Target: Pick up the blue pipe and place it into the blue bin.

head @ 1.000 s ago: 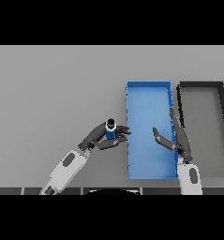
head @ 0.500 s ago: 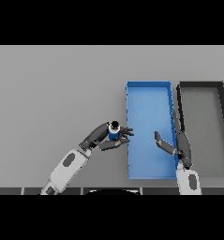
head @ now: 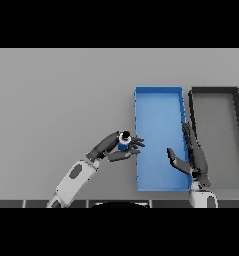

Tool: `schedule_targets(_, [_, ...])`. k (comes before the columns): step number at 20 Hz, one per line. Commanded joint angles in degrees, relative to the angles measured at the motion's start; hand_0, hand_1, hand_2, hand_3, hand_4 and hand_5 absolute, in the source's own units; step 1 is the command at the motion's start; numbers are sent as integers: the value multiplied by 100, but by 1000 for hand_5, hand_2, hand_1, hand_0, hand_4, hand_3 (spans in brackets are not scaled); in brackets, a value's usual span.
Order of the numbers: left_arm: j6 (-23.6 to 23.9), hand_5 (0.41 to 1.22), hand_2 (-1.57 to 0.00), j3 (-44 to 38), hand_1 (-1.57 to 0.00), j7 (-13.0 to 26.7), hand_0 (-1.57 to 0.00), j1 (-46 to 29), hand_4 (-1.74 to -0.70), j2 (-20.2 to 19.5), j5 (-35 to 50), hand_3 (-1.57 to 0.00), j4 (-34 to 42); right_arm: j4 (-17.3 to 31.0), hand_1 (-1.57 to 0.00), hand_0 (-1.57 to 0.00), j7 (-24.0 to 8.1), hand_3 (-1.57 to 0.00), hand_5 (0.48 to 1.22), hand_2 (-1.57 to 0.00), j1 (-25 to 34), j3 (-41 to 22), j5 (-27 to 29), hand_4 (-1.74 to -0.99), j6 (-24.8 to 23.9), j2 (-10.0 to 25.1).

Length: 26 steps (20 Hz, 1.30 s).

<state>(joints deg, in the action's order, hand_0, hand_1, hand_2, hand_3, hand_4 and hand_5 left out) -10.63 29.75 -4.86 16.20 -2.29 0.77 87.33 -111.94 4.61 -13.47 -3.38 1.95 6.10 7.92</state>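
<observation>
Left hand [head: 116, 148] grips short blue pipe [head: 124, 142] beside rectangular blue bin's [head: 158, 91] left edge; right hand [head: 193, 156], fingers straight, hovers over bin.

Right hand [head: 193, 157] blocks blue bin's [head: 158, 90] near-right part.

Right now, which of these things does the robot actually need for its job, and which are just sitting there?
Needed:
blue pipe, gripped in the left hand
blue bin, where it goes

Just there:
dark bin, right of the blue one
right hand, open above the blue bin's right edge
</observation>
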Motion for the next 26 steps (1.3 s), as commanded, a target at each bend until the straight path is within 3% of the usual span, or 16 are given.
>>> schedule_targets(1, [-7,1221,-1571,0,-1571,53,-1571,-2,-1467,23,-16,-1571,16,-181,-29,1,-321,-1,607,-120,134,-38,291,-1215,241,166])
schedule_targets(5, [-109,1221,-1571,-48,-1571,110,-1571,-26,-1467,52,-79,-1571,41,-651,-11,1,-1309,0,568,-106,919,-174,1222,-1247,872,800])
schedule_targets(9, [-191,1221,-1571,-196,-1571,213,-1571,52,-1467,43,-117,-1571,45,-796,-4,1,-2026,1,558,-81,1694,-530,1266,-1281,1062,1131])
schedule_targets(14, [-318,1221,-1571,-305,-1571,160,-1571,103,-1467,120,-212,-1571,-59,-668,-1,1,-2428,1,560,-42,2607,-1002,1376,-1300,1277,1048])
schedule_targets(16, [-372,1221,-1571,-317,-1571,7,-1571,69,-1466,139,-279,-1571,-72,-481,0,1,-2629,1,555,-45,2848,-1138,1459,-1282,1378,956])
schedule_targets(21, [-647,1221,-1571,-450,-1571,213,-1571,94,-1469,248,-117,-1571,-163,-142,-16,-7,-2843,1,540,-66,3679,-1349,1386,-1223,1497,802])
schedule_targets(26, [-585,1221,-1571,-432,-1571,247,-1571,-13,-1467,300,-415,-1571,-10,360,-55,-34,-3142,-7,507,-110,4286,-1489,1397,-1192,1636,588])
